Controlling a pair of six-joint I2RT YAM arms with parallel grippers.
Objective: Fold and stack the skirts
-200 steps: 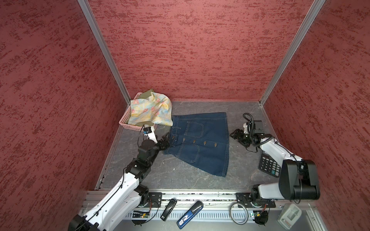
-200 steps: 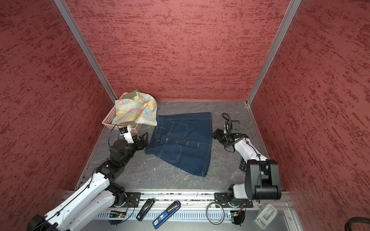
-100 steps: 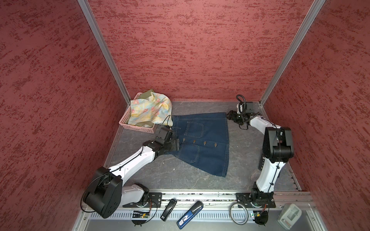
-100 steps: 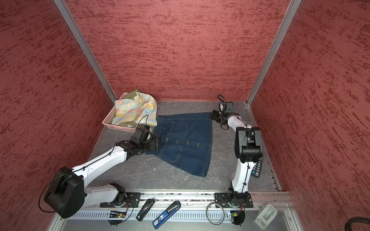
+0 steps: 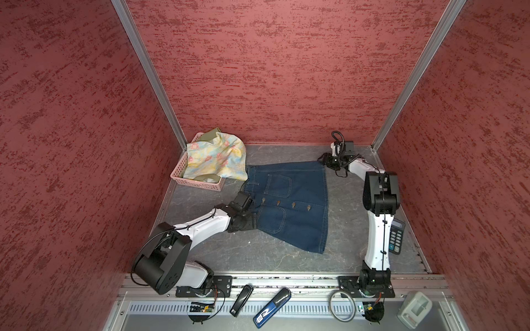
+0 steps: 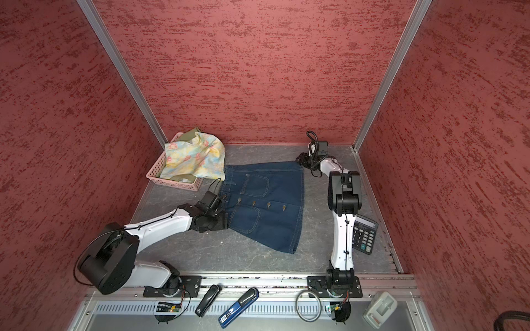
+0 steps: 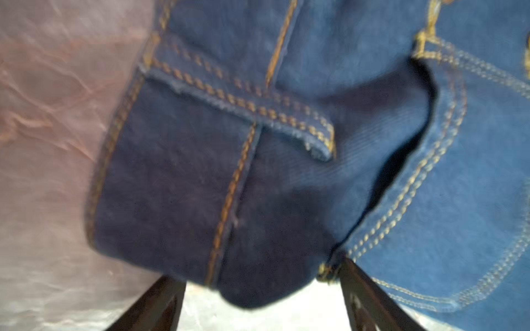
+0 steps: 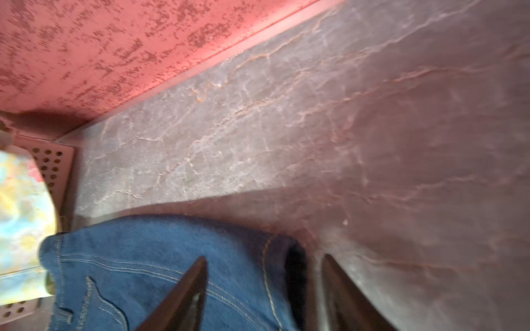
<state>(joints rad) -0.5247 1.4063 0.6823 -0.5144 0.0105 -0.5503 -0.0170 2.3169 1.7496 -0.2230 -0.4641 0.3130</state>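
Observation:
A dark blue denim skirt (image 5: 289,200) (image 6: 266,200) lies flat mid-table, waistband to the left in both top views. My left gripper (image 5: 249,222) (image 6: 220,222) is low at the near waistband corner. In the left wrist view it (image 7: 263,286) is open, the folded denim corner (image 7: 200,172) lying between its fingers. My right gripper (image 5: 325,162) (image 6: 304,159) is at the far hem corner. In the right wrist view it (image 8: 263,266) stands open astride the hem edge (image 8: 272,258). A pastel flowered skirt (image 5: 215,159) (image 6: 195,157) drapes over an olive green skirt (image 5: 210,134).
Both of those skirts sit in a pink perforated basket (image 5: 198,183) (image 6: 172,182) at the far left corner. A calculator (image 5: 397,235) lies beside the right arm. A stapler (image 5: 242,296), a blue device (image 5: 272,308) and a tape ring (image 5: 341,305) rest on the front rail. Red walls enclose the table.
Both arms have stretched out: the left came down onto the waistband, the right swung from mid-right to the far hem corner. The right jaws have narrowed.

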